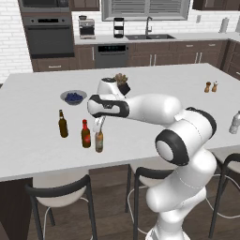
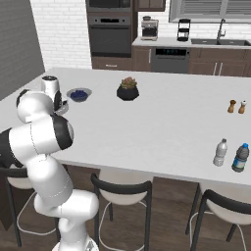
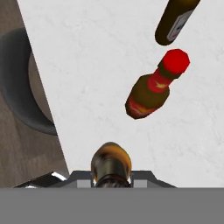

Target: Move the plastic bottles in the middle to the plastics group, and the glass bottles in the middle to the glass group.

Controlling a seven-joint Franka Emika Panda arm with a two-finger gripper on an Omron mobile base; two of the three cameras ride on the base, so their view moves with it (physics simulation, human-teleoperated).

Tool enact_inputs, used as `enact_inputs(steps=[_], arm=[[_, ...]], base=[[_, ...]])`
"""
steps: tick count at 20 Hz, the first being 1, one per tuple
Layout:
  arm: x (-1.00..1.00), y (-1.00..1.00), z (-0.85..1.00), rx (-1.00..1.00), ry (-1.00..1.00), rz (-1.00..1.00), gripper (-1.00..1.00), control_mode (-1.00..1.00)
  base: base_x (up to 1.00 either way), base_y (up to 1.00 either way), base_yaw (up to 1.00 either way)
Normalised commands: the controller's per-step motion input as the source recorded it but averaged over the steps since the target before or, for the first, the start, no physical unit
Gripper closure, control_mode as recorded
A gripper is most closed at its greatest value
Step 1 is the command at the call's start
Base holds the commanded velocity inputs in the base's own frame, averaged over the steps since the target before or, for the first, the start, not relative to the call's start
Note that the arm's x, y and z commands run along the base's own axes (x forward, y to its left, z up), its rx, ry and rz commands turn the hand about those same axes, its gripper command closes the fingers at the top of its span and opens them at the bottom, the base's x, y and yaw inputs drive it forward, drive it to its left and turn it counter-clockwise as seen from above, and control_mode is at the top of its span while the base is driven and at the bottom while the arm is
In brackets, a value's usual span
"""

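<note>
The slim amber glass bottle [image 1: 99, 141] stands upright on the white island near its front edge, just right of the red-necked brown bottle [image 1: 86, 134]. The darkest brown bottle [image 1: 63, 124] stands further left. My gripper [image 1: 100, 125] reaches down over the amber bottle's neck and is shut on it. In the hand view the amber bottle [image 3: 111, 162] sits right under the gripper [image 3: 111, 176], with the red-capped bottle [image 3: 153, 87] and the dark bottle [image 3: 175, 22] beyond. Far right, a whitish plastic bottle [image 2: 220, 152] and a blue-labelled plastic bottle [image 2: 240, 158] stand together.
A bowl of blueberries [image 1: 73, 97] and a dark potted plant [image 1: 122, 82] sit behind the arm. Salt and pepper shakers [image 1: 211, 86] stand at the far right. Stools [image 1: 61, 192] line the island's front edge [image 1: 56, 169], close to the bottles.
</note>
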Motion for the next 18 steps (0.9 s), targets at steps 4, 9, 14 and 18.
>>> enact_inputs(steps=[4,9,14,18], arm=[[0.0,0.0,-0.16,0.0,-0.03,0.04,1.0,-1.0],[0.03,0.03,-0.04,0.0,-0.09,0.02,1.0,-1.0],[0.07,0.1,-0.02,0.0,-0.05,0.0,1.0,-1.0],[0.06,0.1,-0.23,0.0,0.0,0.0,1.0,-1.0]], base=[[0.0,0.0,0.0],[0.0,0.0,0.0],[0.0,0.0,0.0],[0.0,0.0,0.0]])
